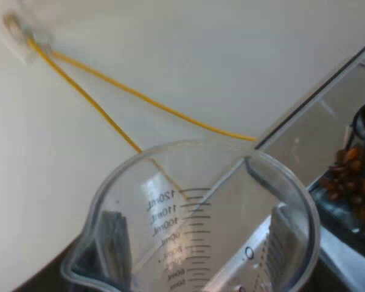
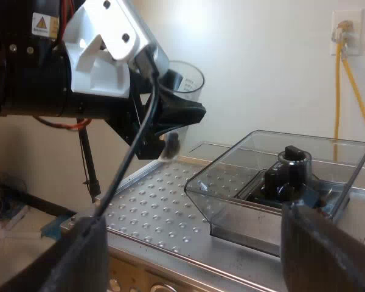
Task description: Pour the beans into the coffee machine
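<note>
My left end effector (image 1: 201,255) is clamping the clear measuring glass (image 1: 170,201) from both sides, with its printed scale facing the camera. Brown beans (image 1: 347,176) are lying in the hopper (image 1: 316,121) just beside the glass. A yellow cable (image 1: 109,115) is running across the pale wall.

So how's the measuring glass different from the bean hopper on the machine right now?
The measuring glass is round with a printed scale; the bean hopper is boxy with flat walls. The measuring glass is held in the air by the left gripper, while the bean hopper sits on the espresso machine. The measuring glass has some beans at its bottom; the bean hopper holds coffee beans. Both are clear.
</note>
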Controlling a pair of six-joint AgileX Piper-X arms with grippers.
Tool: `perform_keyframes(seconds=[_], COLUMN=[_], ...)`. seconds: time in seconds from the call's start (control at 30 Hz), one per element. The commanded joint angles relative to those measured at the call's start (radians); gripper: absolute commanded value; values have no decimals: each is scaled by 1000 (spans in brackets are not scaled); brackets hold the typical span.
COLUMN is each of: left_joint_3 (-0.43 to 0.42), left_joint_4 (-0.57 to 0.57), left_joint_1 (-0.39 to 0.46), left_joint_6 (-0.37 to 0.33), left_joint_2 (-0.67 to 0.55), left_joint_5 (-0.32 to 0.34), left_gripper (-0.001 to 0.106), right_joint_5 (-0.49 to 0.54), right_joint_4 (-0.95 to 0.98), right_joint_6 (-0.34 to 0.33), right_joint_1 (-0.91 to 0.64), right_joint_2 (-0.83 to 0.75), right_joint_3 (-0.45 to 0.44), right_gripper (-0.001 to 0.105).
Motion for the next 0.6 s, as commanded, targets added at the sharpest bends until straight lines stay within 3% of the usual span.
perform_keyframes(seconds=[0.03,0.3,0.4,0.43,0.5,0.6], left_joint_3=[-11,-11,-11,-11,-11,-11], left_joint_4=[-24,-47,-69,-70,-70,-70], left_joint_1=[-6,-6,-6,-6,-15,-29], left_joint_6=[113,289,392,392,492,559], left_joint_2=[-2,-2,-2,-2,-2,0], left_joint_5=[-19,-19,-19,-19,-16,-1], left_gripper=[40,40,40,40,40,40], right_joint_5=[0,0,0,0,0,0], right_joint_4=[-14,-14,-14,-14,-14,-14], right_joint_6=[-10,-10,-10,-10,-10,-10], right_joint_1=[2,2,2,2,2,2], right_joint_2=[-4,-4,-4,-4,-4,-4], right_joint_3=[-5,-5,-5,-5,-5,-5], right_gripper=[62,62,62,62,62,62])
